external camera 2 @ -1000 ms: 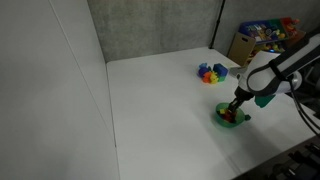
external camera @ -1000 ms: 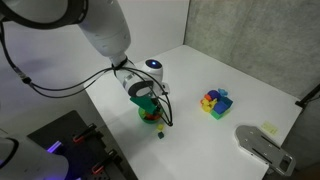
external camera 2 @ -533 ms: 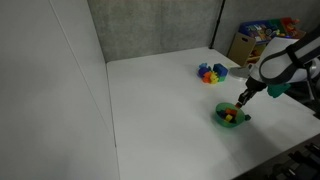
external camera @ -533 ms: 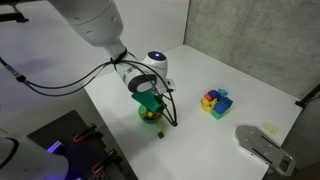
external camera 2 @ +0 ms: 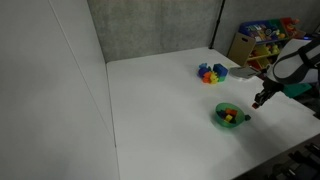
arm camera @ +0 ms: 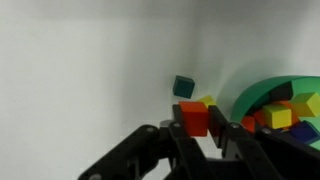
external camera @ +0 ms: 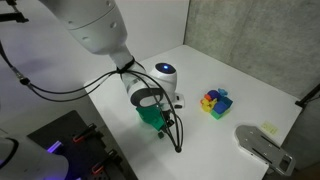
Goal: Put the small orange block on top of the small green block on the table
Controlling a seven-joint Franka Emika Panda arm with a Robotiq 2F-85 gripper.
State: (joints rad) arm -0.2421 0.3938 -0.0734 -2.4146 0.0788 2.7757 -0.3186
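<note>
In the wrist view my gripper [arm camera: 196, 128] is shut on the small orange block [arm camera: 194, 115], an orange-red cube held between the fingertips above the white table [arm camera: 80, 70]. The small green block [arm camera: 183, 87], a dark green cube, lies on the table just beyond the held cube and left of the green bowl [arm camera: 246, 98]. A yellow piece [arm camera: 206, 101] lies between them. In both exterior views the gripper [external camera 2: 259, 100] [external camera: 163, 125] hangs beside the bowl [external camera 2: 231, 116]. The small green block can just be made out there.
The bowl holds several coloured pieces [arm camera: 280, 115]. A multicoloured block cluster [external camera: 215, 102] [external camera 2: 211, 72] stands further along the table. A box of toys [external camera 2: 262, 38] sits beyond the table's far corner. A grey device [external camera: 262, 148] lies near one table edge.
My gripper has come up out of the green bowl with the orange block in it and moved sideways off the bowl, over the table beside it.
</note>
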